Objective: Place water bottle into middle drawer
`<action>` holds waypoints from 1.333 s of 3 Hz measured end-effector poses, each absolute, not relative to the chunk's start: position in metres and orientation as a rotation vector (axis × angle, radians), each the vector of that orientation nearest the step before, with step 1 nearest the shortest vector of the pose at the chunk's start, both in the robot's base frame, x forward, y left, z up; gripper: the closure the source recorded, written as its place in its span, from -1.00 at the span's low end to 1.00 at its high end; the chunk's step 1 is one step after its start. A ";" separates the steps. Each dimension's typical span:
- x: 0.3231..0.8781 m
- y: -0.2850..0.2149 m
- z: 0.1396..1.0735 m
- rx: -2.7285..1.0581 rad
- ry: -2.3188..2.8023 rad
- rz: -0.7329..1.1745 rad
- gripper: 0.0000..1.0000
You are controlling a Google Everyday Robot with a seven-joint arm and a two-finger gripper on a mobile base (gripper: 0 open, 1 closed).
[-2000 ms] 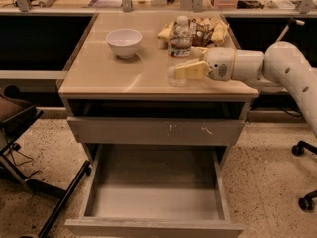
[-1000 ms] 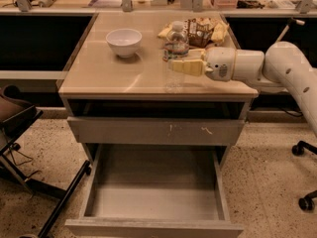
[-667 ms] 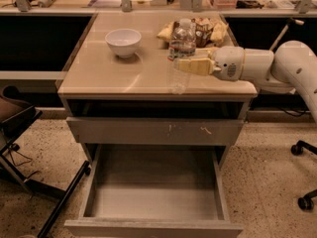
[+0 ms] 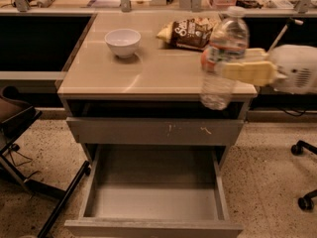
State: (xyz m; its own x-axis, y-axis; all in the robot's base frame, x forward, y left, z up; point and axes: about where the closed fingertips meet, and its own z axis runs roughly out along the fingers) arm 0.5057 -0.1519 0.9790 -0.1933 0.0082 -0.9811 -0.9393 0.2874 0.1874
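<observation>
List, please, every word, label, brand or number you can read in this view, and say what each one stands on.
Chip bag: white lettering, too blurred to read.
Water bottle: thin label band, too small to read. The tool holds the bottle at the right front corner of the table.
No other text is legible.

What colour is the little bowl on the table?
White bowl, camera view. The gripper holds the water bottle over the table's corner.
</observation>
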 end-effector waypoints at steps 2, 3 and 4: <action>0.491 -0.187 0.980 -0.847 1.512 1.059 1.00; 0.481 -0.178 0.949 -0.854 1.512 1.034 1.00; 0.469 -0.182 0.882 -0.776 1.458 0.949 1.00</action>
